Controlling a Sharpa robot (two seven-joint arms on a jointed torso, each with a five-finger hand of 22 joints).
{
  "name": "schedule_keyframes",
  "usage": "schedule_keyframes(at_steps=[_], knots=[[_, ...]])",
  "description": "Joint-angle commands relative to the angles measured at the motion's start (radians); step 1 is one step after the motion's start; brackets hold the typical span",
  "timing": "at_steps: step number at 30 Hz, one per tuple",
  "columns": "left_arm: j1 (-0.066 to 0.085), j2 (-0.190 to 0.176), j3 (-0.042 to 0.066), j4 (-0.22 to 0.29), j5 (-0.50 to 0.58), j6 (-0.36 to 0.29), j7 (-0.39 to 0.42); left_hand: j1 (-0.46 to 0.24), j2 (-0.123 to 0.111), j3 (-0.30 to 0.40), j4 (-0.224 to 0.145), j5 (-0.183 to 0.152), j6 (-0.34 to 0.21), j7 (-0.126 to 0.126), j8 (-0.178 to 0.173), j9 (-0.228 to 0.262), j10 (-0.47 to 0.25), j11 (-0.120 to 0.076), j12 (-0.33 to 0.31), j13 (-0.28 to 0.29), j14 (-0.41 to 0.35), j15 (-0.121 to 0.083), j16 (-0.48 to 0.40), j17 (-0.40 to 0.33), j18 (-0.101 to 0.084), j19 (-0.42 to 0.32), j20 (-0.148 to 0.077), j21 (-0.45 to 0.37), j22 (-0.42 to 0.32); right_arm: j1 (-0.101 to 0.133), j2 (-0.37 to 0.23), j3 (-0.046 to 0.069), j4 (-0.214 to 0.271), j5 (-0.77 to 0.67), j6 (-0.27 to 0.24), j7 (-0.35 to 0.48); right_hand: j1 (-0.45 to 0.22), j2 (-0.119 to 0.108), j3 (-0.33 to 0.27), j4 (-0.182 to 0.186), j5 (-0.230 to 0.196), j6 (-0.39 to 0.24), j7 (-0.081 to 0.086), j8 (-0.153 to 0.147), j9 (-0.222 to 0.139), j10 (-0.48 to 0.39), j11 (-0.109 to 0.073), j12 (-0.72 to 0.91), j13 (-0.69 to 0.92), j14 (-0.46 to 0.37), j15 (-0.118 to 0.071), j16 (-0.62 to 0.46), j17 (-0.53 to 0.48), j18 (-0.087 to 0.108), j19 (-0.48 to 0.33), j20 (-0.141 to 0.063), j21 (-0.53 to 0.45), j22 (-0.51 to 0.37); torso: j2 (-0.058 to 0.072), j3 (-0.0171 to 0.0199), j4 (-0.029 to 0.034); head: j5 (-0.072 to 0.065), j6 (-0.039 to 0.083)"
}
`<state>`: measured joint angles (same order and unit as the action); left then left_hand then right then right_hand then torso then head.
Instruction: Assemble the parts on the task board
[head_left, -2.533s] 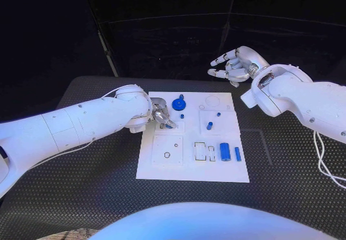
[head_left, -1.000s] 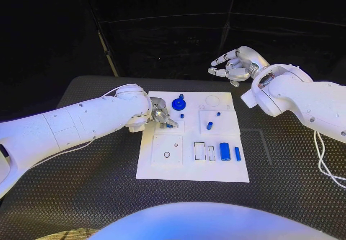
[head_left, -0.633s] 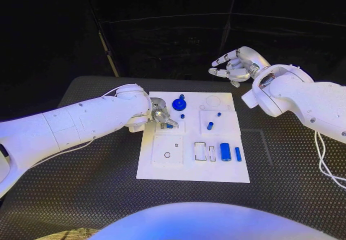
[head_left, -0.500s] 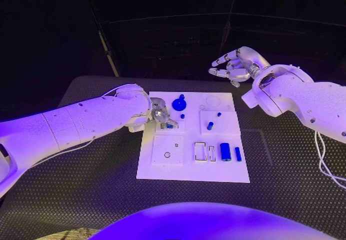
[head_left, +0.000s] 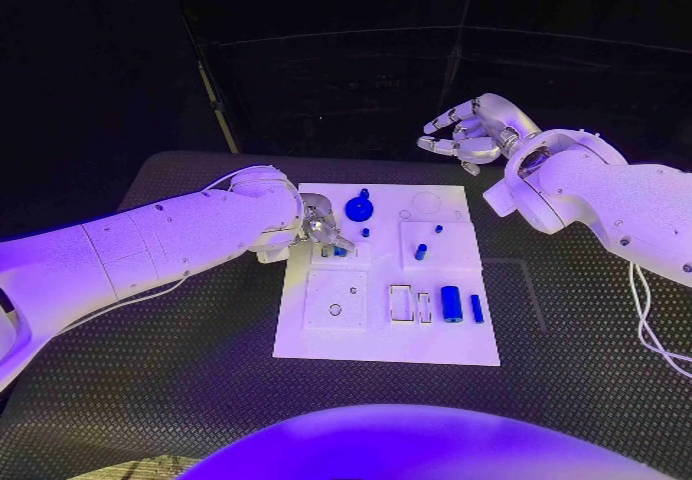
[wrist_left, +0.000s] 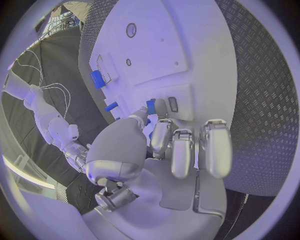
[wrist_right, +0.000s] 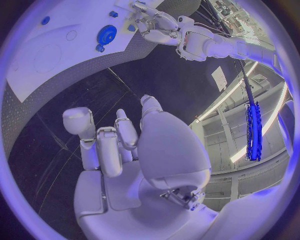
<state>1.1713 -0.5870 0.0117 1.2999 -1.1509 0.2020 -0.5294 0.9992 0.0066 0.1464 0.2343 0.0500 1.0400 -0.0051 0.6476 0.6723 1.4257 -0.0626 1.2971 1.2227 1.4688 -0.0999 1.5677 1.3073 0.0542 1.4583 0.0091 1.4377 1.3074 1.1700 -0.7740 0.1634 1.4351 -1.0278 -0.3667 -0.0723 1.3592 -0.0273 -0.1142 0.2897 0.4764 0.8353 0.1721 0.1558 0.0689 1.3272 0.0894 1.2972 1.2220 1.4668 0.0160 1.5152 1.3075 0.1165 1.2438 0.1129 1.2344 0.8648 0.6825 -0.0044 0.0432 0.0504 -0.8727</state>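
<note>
The white task board (head_left: 378, 340) lies in the middle of the table. My left hand (head_left: 320, 232) is low over its left edge, and thumb and finger pinch a small blue part (wrist_left: 150, 106) against the board (wrist_left: 181, 45). A blue gear (head_left: 358, 209) sits near the far edge, with small blue pegs (head_left: 420, 251) around the middle. A blue cylinder (head_left: 450, 303) and a thin blue piece (head_left: 476, 308) lie at the right. My right hand (head_left: 469, 130) hangs raised beyond the board's far right corner, fingers apart and holding nothing. The right wrist view shows the gear (wrist_right: 107, 34) and the left hand (wrist_right: 153, 25).
Black textured table (head_left: 173, 400) surrounds the board on all sides. White recessed slots (head_left: 400, 303) lie beside the blue cylinder, and a round hole (head_left: 335, 310) is in the plate nearer me. A white cable (head_left: 649, 330) hangs along my right arm.
</note>
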Motion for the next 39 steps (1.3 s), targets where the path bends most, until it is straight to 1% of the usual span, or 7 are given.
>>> schedule_keyframes(at_steps=[1,4,9,13,26,36,39], knots=[[0.003,0.0,0.001,0.002,0.013,0.001,-0.007,0.024,0.007,0.0,-0.013,0.001,-0.001,0.004,-0.004,0.002,0.003,0.001,-0.006,-0.002,0.102,-0.005,0.003,0.263,-0.008,0.003,0.0,-0.007,0.095,0.002,0.001,0.001,0.001,0.001,0.007,0.006,-0.012,0.002,-0.005,-0.001,0.004,0.004,0.002,0.005,-0.002,0.002,-0.004,0.003,0.001,0.076,-0.009,-0.003,0.139,0.011,-0.002,0.0,-0.004,0.0,0.0,0.0008,-0.0007,0.001,0.0],[0.003,0.001,0.001,0.001,0.014,0.001,-0.007,0.043,0.014,0.001,-0.024,0.001,-0.002,0.004,-0.005,0.002,0.003,0.001,-0.007,-0.003,0.102,-0.004,0.003,0.263,-0.008,0.002,0.0,-0.008,0.094,0.002,0.001,0.001,0.0,0.001,0.009,0.005,-0.012,0.002,-0.005,-0.001,0.005,0.004,0.002,0.005,-0.002,0.002,-0.004,0.004,0.002,0.076,-0.009,-0.004,0.139,0.011,-0.002,0.0,-0.004,0.001,0.0,0.0011,-0.0011,0.001,0.0],[0.003,0.002,0.001,0.0,0.015,-0.001,-0.008,0.086,0.028,0.011,-0.051,0.001,-0.005,0.004,-0.009,0.004,-0.001,0.001,-0.013,-0.009,0.102,-0.004,0.003,0.263,-0.007,0.0,0.0,-0.012,0.091,0.002,0.001,0.001,0.0,0.001,0.011,0.003,-0.012,0.002,-0.005,-0.001,0.005,0.004,0.002,0.005,-0.002,0.002,-0.004,0.004,0.002,0.076,-0.009,-0.004,0.139,0.011,-0.002,0.0,-0.004,0.0,0.0,0.0004,-0.0005,0.001,0.0],[0.003,0.003,0.001,-0.001,0.015,-0.003,-0.008,0.104,0.035,0.017,-0.063,0.001,-0.007,0.004,-0.011,0.004,-0.002,0.001,-0.015,-0.011,0.102,-0.004,0.003,0.263,-0.006,-0.002,0.0,-0.015,0.09,0.002,0.002,0.001,-0.001,0.001,0.012,0.003,-0.012,0.003,-0.005,-0.001,0.006,0.005,0.002,0.005,-0.002,0.002,-0.004,0.004,0.002,0.076,-0.009,-0.004,0.139,0.011,-0.002,0.0,-0.004,0.0,0.0,0.0005,-0.0006,0.001,0.0],[0.004,0.008,0.001,-0.003,0.015,-0.007,-0.009,0.201,0.072,0.078,-0.139,-0.001,-0.02,0.004,-0.02,0.008,-0.007,0.0,-0.024,-0.019,0.102,-0.005,0.003,0.263,-0.005,-0.005,0.0,-0.022,0.086,0.001,0.003,0.0,-0.003,0.001,0.018,0.002,-0.012,0.003,-0.005,-0.001,0.006,0.005,0.002,0.005,-0.002,0.002,-0.004,0.004,0.002,0.076,-0.009,-0.004,0.139,0.011,-0.002,0.0,-0.004,0.0,0.0,0.0007,-0.001,-0.002,0.0],[0.004,0.014,0.001,-0.005,0.015,-0.014,-0.008,0.212,0.075,0.088,-0.151,-0.003,-0.022,0.004,-0.021,0.009,-0.007,0.0,-0.025,-0.02,0.102,-0.006,0.003,0.263,-0.005,-0.006,-0.001,-0.023,0.086,0.001,0.004,0.0,-0.003,0.001,0.022,0.001,-0.011,0.005,-0.006,-0.002,0.007,0.005,0.002,0.005,-0.001,0.003,-0.004,0.005,0.003,0.076,-0.009,-0.004,0.139,0.011,-0.002,0.0,-0.004,0.0,0.0,0.0008,0.0001,-0.002,0.0],[0.004,0.017,0.001,-0.007,0.015,-0.013,-0.009,0.209,0.082,0.092,-0.149,-0.003,-0.02,0.005,-0.02,0.01,-0.006,0.0,-0.025,-0.018,0.102,-0.006,0.003,0.263,-0.005,-0.005,-0.002,-0.022,0.087,0.001,0.004,0.0,-0.003,0.001,0.023,0.0,-0.011,0.005,-0.006,-0.002,0.007,0.005,0.002,0.005,-0.001,0.003,-0.004,0.005,0.003,0.076,-0.009,-0.004,0.139,0.011,-0.002,0.0,-0.004,0.0,0.0,0.001,-0.0005,-0.002,0.0]])
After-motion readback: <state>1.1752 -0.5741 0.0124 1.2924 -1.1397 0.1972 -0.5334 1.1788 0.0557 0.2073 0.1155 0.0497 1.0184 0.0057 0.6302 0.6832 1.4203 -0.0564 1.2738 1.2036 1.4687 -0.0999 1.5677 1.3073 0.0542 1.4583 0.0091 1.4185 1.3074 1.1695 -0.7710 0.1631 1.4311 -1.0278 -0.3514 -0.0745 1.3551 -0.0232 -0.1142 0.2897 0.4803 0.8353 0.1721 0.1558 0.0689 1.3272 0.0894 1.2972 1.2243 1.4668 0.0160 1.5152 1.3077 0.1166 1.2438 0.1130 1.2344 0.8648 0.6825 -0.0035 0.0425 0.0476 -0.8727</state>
